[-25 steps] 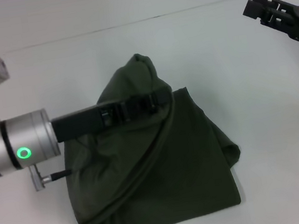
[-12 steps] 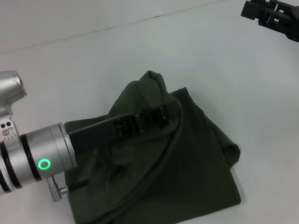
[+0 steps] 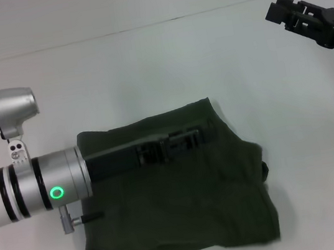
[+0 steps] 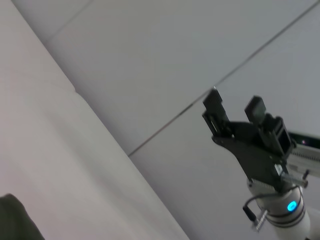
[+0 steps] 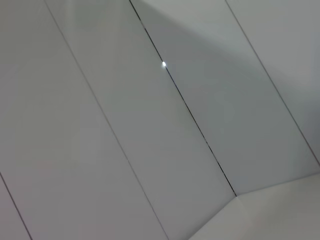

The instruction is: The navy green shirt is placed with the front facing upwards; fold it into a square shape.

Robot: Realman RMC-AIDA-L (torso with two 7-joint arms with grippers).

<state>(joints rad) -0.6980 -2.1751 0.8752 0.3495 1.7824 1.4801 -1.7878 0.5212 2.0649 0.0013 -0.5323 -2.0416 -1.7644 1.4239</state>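
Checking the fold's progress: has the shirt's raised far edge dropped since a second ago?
Yes. The shirt now lies flat, its peak gone, farther below the table's back edge line.

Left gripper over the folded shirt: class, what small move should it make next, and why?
Probably lift clear and withdraw toward the robot's left. The left gripper lies low over the navy green shirt, which already looks like a rough square. The right gripper hangs apart, open.

We see the navy green shirt [image 3: 187, 216] as a dark olive bundle, folded into a rough, slightly lopsided rectangle, plain side up, no lettering showing, lying flat on the white table, wrinkled, right edge bulging outward
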